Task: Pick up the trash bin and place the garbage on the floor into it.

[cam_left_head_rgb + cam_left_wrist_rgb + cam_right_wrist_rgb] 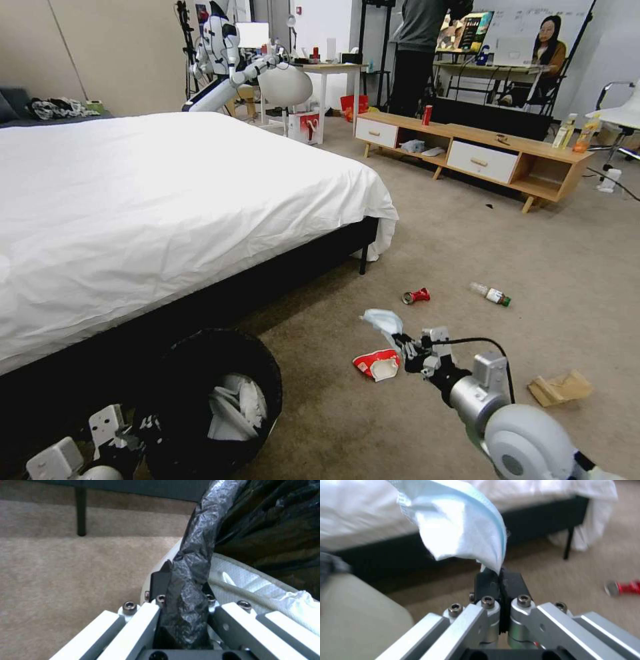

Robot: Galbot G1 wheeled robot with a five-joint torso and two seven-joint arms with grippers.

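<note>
Your right gripper [500,580] pinches the limp, probably featherlight pale-blue-and-white crumpled face mask [460,527] by its corner; left gripper [181,590] clamps the black-bagged white bin's [213,400] rim.

You have the black-lined trash bin [213,400] beside the bed; a crumpled pale-blue mask [383,321] hangs pinched above the carpet, near the red-and-white packet [377,364], crushed can [416,296], bottle [490,293], paper bag [560,389]

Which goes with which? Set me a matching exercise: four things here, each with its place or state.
1. trash bin
2. crumpled face mask
3. crushed red can
4. tan paper bag

A. on the carpet, farthest to the robot's right
B. pinched in the right gripper
C. rim clamped by the left gripper
D. on the carpet, near the green-capped bottle

Pairs: 1-C, 2-B, 3-D, 4-A
</note>
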